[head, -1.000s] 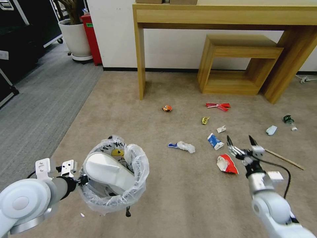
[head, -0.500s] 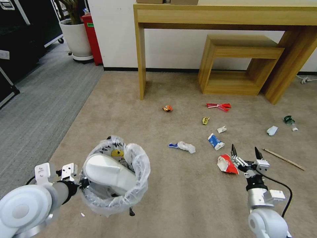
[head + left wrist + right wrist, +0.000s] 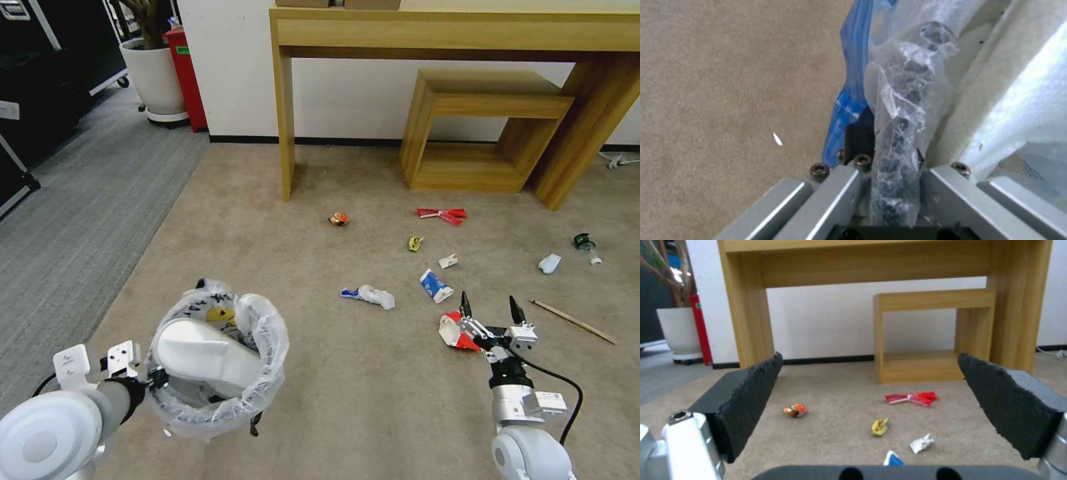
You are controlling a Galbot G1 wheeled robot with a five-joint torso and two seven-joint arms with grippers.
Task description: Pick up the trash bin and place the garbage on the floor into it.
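Note:
My left gripper [image 3: 155, 377] is shut on the rim of the trash bin [image 3: 263, 373], holding it above the floor [image 3: 373, 400] at the near left. A white slipper [image 3: 207, 353] lies inside the bag-lined bin. The left wrist view has the bag-wrapped rim [image 3: 900, 133] pinched between the fingers. My right gripper [image 3: 489, 307] is open, hovering just right of a red-white wrapper [image 3: 453, 332]. The garbage beyond includes a blue-white carton [image 3: 435, 285], crumpled white paper [image 3: 372, 296], an orange packet [image 3: 338, 219], red wrappers [image 3: 441, 214], a green-label bottle [image 3: 584, 241] and a wooden stick [image 3: 573, 321].
A wooden desk [image 3: 460, 33] and a low wooden shelf [image 3: 487, 127] stand against the far wall. Grey striped carpet [image 3: 73, 220] lies to the left, with a white planter [image 3: 155, 80] behind. The right wrist view looks between its open fingers [image 3: 751, 396] toward the shelf [image 3: 929, 336].
My left arm has drawn the bin a little nearer and to the left. My right gripper has pulled back, now beside the red-white wrapper, still open.

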